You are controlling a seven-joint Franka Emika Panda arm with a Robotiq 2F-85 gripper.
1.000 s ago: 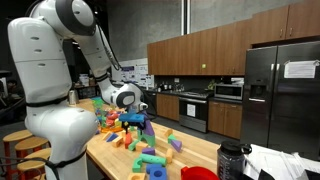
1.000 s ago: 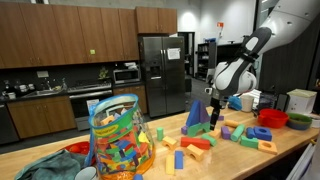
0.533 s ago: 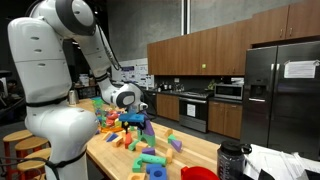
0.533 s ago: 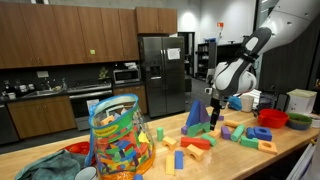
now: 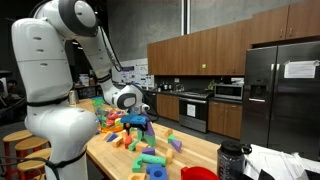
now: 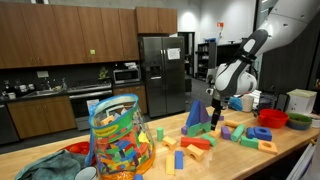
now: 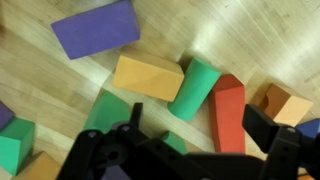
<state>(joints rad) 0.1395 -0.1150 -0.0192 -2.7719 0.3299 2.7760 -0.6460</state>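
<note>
Tool point(image 7: 195, 148) wide open, nothing held, hovers low over table point(image 7: 40, 95). Red block point(image 7: 228, 112) lies on table just ahead of tool, btwn fingers, nearer the one at wrist view's right; long axis runs away from tool, across closing line. Green cylinder point(image 7: 197, 88) touches its side, orange block point(image 7: 147, 77) beyond

The arm point(image 5: 60, 40) has smooth white rounded shells with dark joint bands, ending in a black tool point(image 6: 214, 108).
</note>
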